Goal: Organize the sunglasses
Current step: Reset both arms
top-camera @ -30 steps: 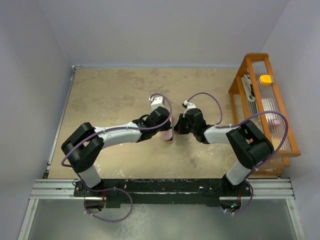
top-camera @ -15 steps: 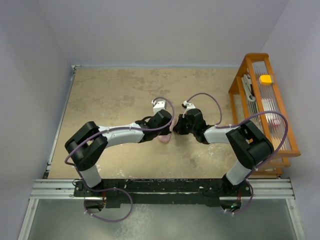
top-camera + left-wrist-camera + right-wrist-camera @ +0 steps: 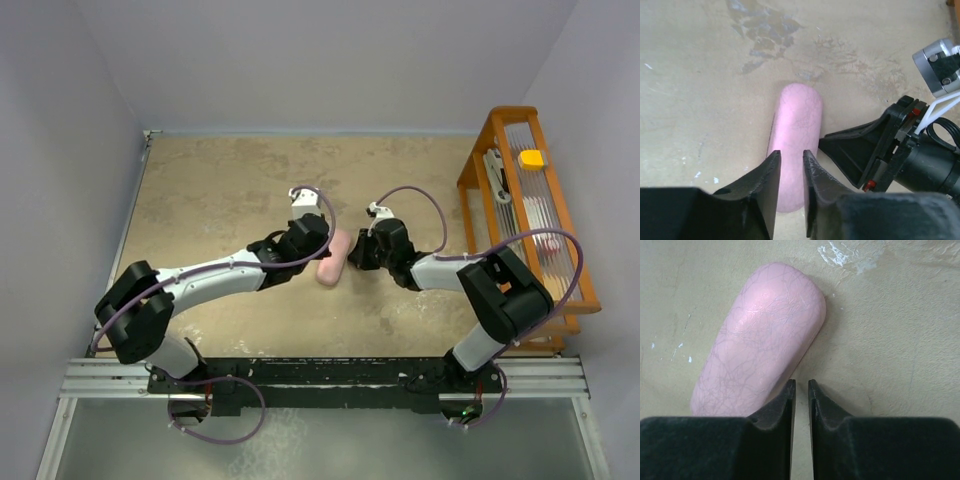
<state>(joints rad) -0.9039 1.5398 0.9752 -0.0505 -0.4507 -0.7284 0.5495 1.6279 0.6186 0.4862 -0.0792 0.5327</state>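
The sunglasses are showing nowhere, perhaps lying inside the shut pink case [image 3: 331, 258]. It is pointing away from the bases, under the left pincer [image 3: 791, 175], with the right pincer [image 3: 801, 390] just beside; both are standing slightly parted, empty.

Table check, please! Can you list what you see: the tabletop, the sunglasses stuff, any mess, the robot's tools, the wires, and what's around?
Surface: tan tabletop, stained and flecked.
Job's things: sunglasses, nothing seen; a closed pink case lies flat mid-table.
Clutter: nothing seen.
Grippers: left tool and right tool both slightly open and empty, the left above the case, the right beside it.
Cables: purple cables loop off both arms.
Surroundings: orange rack at right holding a yellow item; grey walls.
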